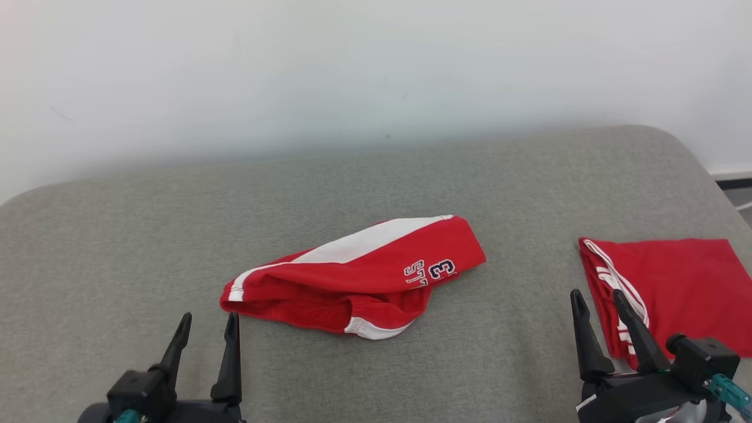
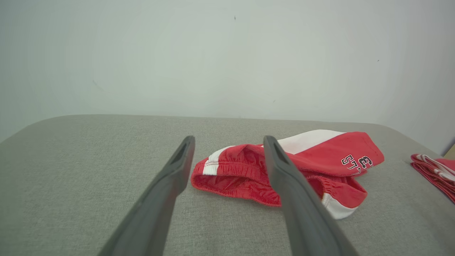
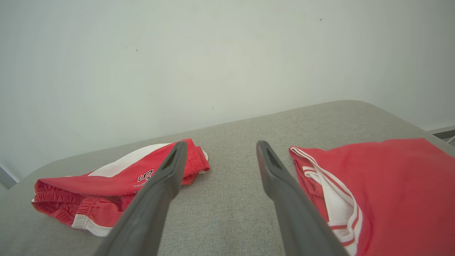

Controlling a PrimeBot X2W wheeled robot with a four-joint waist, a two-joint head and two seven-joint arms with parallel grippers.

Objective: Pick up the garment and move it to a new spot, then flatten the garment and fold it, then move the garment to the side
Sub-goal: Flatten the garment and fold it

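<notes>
The red shorts (image 1: 358,282) lie bunched mid-table (image 1: 117,235), apparently the garment to work on, with the left pincer (image 1: 210,320) just short of the waistband end, jaws wide and empty. The right pincer (image 1: 598,296), equally open and empty, hovers beside a folded red garment (image 1: 687,282). A careless reach could snag that fold, and pinching one layer of the shorts would likely drag them into a worse bunch.

Looks like a bare indoor test room, possibly a lab corner. Front and centre, a grey fabric-covered pad (image 1: 117,264) with rounded corners, before a blank white wall (image 1: 352,70). Laid out on it, red-and-white sports shorts (image 1: 376,276) and a folded red garment (image 1: 687,288). Far right, a dark strip (image 1: 731,183) at the wall's foot.
</notes>
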